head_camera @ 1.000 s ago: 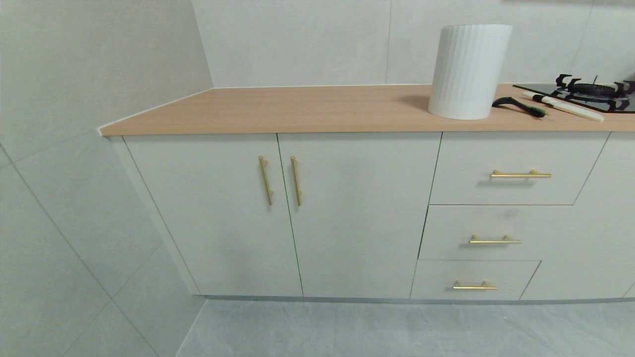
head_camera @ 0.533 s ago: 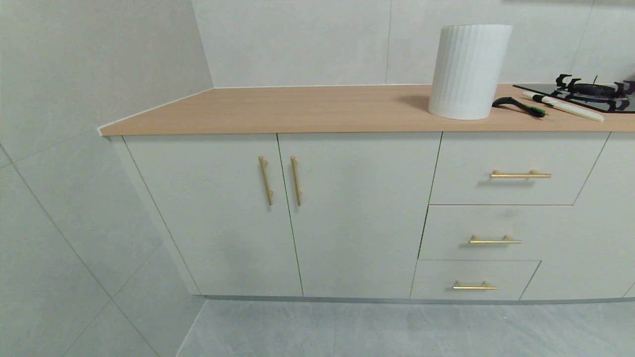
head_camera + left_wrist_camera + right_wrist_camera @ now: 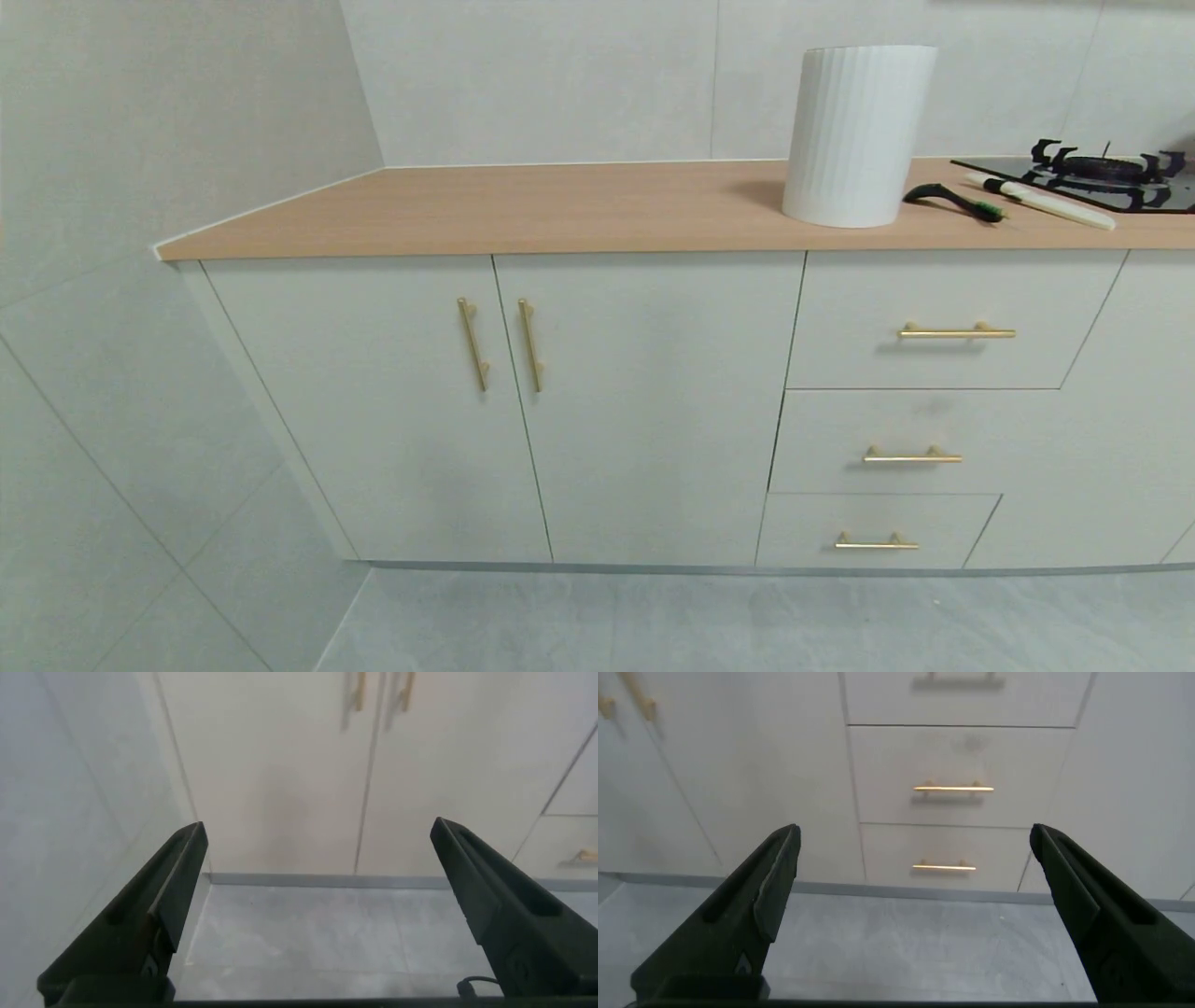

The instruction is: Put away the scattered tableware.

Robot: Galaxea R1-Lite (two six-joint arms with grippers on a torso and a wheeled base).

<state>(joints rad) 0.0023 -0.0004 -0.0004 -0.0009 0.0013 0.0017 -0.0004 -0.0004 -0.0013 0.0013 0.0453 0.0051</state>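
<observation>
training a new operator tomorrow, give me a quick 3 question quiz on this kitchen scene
1. True or false: the white ribbed container stands upright on the countertop, on the robot's left of the black-handled utensil.
2. How many drawers with gold handles are stacked to the right of the double doors? A) two B) three C) five
3. Fill in: the left tool and the right tool are both ____ and hold nothing.

Key: 1 true; 2 B; 3 open
</observation>
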